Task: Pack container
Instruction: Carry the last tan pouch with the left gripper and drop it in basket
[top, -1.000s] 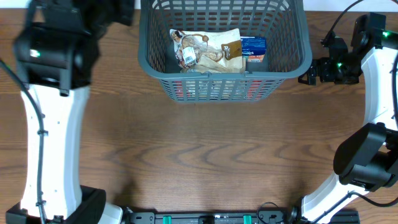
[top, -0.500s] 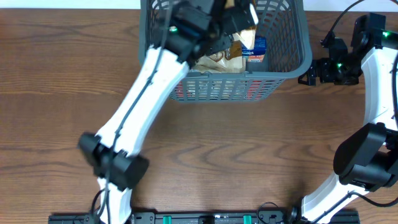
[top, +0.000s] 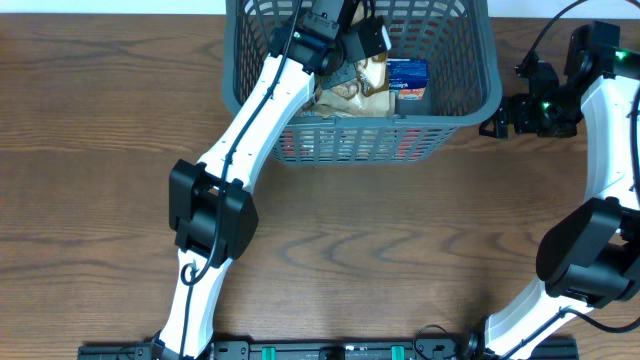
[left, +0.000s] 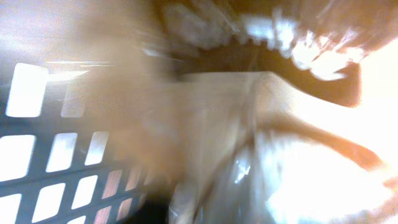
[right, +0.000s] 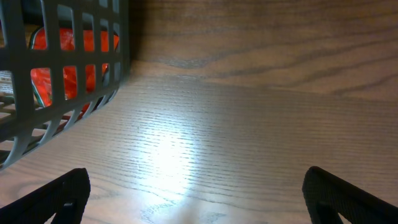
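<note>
The container (top: 360, 122), a large dark grey lattice basket, stands at the table's far middle. It holds a clear bag of brown goods (top: 345, 92), a blue box (top: 407, 76) and a red packet seen through the front wall (top: 412, 146). My left gripper (top: 358, 42) reaches down inside the container over the bag. The left wrist view is blurred, showing only the lattice wall (left: 43, 126) and crinkled clear plastic (left: 261, 180), so its jaws cannot be read. My right gripper (top: 497, 122) is open and empty just outside the container's right wall (right: 122, 37), low over the table (right: 199, 199).
The red packet also shows through the lattice in the right wrist view (right: 68, 50). The wooden table (top: 380, 250) stretches in front of the container. The left arm's links (top: 215, 215) cross the table from the front edge to the container.
The left arm has swung from the far left of the table into the container and settled lower over the bag. The right arm has not moved.
</note>
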